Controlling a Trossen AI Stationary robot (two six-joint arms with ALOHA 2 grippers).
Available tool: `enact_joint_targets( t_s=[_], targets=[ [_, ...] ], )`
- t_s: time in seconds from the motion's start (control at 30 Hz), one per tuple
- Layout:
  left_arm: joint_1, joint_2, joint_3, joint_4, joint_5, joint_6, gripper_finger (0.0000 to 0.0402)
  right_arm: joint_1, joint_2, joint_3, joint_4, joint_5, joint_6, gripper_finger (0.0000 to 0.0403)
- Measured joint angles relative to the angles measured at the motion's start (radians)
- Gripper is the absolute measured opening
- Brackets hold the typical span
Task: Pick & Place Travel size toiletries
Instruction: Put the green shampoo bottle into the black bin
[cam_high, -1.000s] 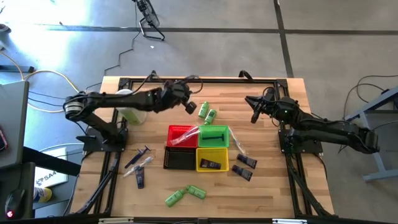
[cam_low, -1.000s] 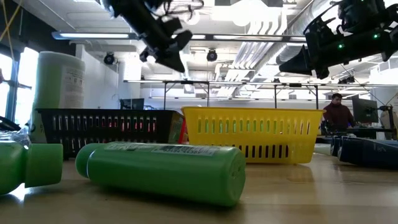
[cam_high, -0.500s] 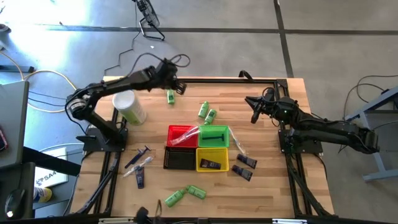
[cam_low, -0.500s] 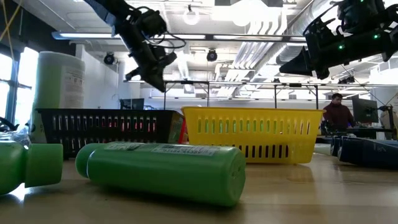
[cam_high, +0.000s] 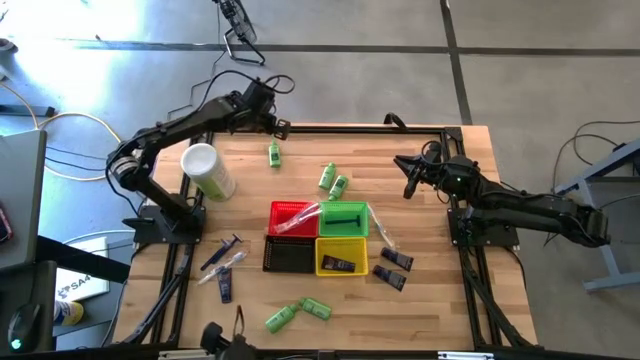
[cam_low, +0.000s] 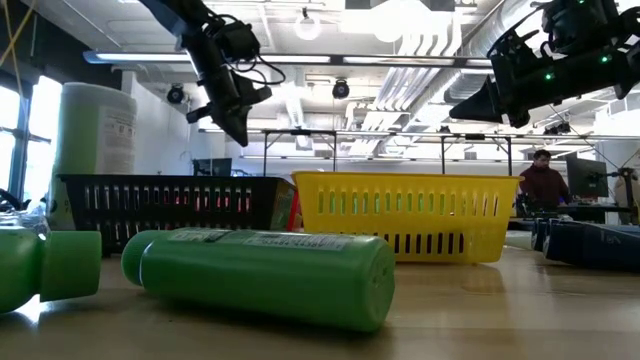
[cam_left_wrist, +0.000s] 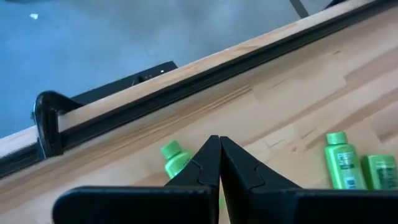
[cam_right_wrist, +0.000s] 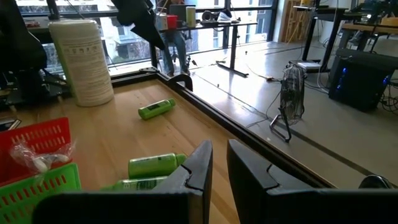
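My left gripper (cam_high: 280, 125) (cam_left_wrist: 217, 144) hangs shut and empty over the table's far edge, left of centre. One green mini bottle (cam_high: 274, 153) (cam_left_wrist: 174, 155) lies on its side on the wood just nearer than it. Two more green bottles (cam_high: 333, 181) (cam_left_wrist: 341, 163) lie side by side toward the middle. Another pair (cam_high: 298, 313) (cam_low: 260, 275) lies near the front edge. Dark tubes (cam_high: 392, 270) lie right of the baskets. Slim sticks and a tube (cam_high: 224, 265) lie at the near left. My right gripper (cam_high: 408, 182) (cam_right_wrist: 219, 163) waits at the far right, its fingers a narrow gap apart with nothing between them.
Four small baskets stand together mid-table: red (cam_high: 290, 215), green (cam_high: 343, 217), black (cam_high: 288, 256) and yellow (cam_high: 341, 256), the yellow holding a dark tube. A white round canister (cam_high: 205, 170) is at the far left. A black rail (cam_left_wrist: 186, 87) runs along the far edge.
My left gripper has swung from above the middle of the table, near the two green bottles, toward the far edge and to the left, turning as it went and staying shut. The green bottle near the far edge now shows clear of the arm.
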Motion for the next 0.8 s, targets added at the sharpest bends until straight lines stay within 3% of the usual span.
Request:
enact_joint_targets(
  t_s=[0.2, 0.57, 0.8],
  targets=[
    [-0.001, 0.027, 0.0, 0.003, 0.0, 0.012, 0.0039, 0.0, 0.0, 0.0, -0.002, 0.0, -0.001, 0.004],
    [-0.001, 0.106, -0.001, 0.002, -0.008, 0.001, 0.0221, 0.0, 0.0, 0.0, -0.017, 0.0, -0.01, 0.004],
    [-0.001, 0.125, -0.001, -0.011, -0.052, 0.003, 0.0311, 0.0, 0.0, 0.0, -0.023, 0.0, -0.026, 0.004]
  ],
)
